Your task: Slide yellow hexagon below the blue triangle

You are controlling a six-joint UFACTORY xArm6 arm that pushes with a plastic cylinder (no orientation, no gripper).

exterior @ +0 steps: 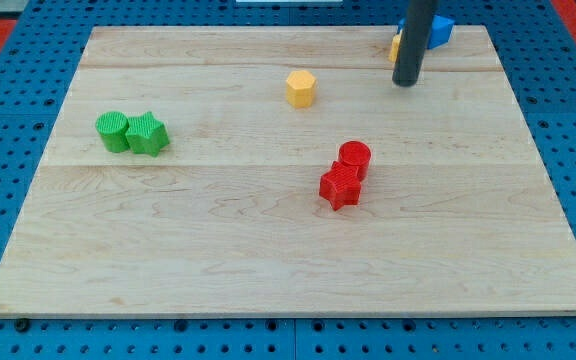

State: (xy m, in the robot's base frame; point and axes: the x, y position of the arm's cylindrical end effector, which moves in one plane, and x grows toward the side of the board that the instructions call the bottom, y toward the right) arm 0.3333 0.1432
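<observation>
The yellow hexagon point(301, 88) sits on the wooden board in the upper middle of the view. A blue block point(440, 29), its shape mostly hidden behind the rod, lies at the view's top right, with a small yellow-orange block point(395, 46) just left of it, also partly hidden. My tip point(405, 83) rests on the board right of the yellow hexagon, about a hundred pixels away, and just below the blue and yellow-orange blocks.
A green cylinder point(113, 131) and a green star-like block point(148, 133) touch at the view's left. A red cylinder point(354, 158) and a red star-like block point(339, 186) touch at centre right. The board's top edge point(268, 29) is near the blue block.
</observation>
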